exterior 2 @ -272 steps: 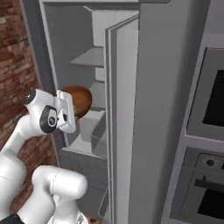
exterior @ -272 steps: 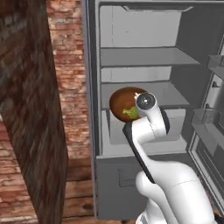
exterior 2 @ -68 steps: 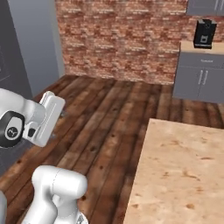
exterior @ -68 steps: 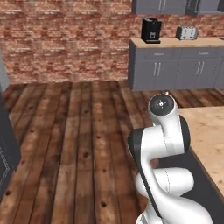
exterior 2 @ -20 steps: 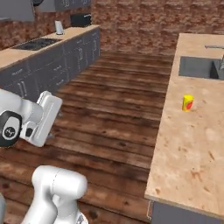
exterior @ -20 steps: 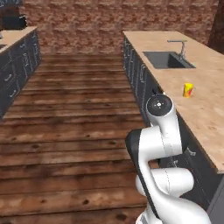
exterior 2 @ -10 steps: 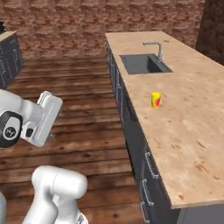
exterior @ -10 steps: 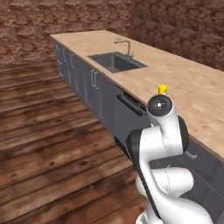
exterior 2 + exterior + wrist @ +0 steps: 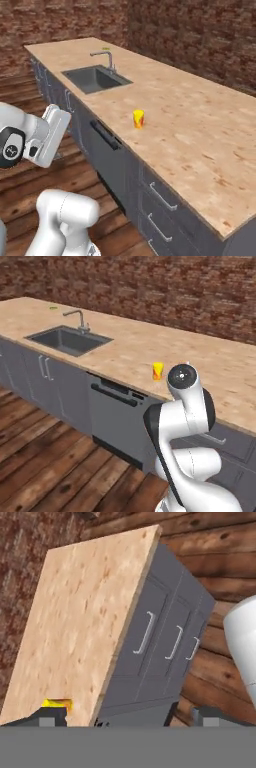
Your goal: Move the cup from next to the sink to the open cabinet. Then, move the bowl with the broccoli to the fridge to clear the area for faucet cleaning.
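The cup (image 9: pixel 138 119) stands upright on the light wooden table (image 9: pixel 200 125), well apart from the sink (image 9: pixel 95 78) and nearer the table's front edge than its back; nothing can be seen inside it from these angles. In the left base view the same yellow cup (image 9: pixel 158 371) sits just beyond the arm's round upper joint, with its red-orange mark facing forward. The sink (image 9: pixel 67 340) is a dark recessed basin set into the table, and its floor looks bare. The faucet (image 9: pixel 80 319) rises at the sink's far rim, its spout bending over the basin. A small flat green piece (image 9: pixel 53 307) lies on the table beyond the faucet, close to the brick wall (image 9: pixel 150 286). Below the tabletop run grey cabinet fronts (image 9: pixel 160 200) with silver bar handles. The hand (image 9: pixel 127 716) hangs off the table's side, over the wooden floor (image 9: pixel 45 456); its two dark fingertips (image 9: pixel 210 714) stand wide apart with nothing between them. In the hand view a sliver of the yellow cup (image 9: pixel 56 703) peeks above the left fingertip, resting on the table's surface.
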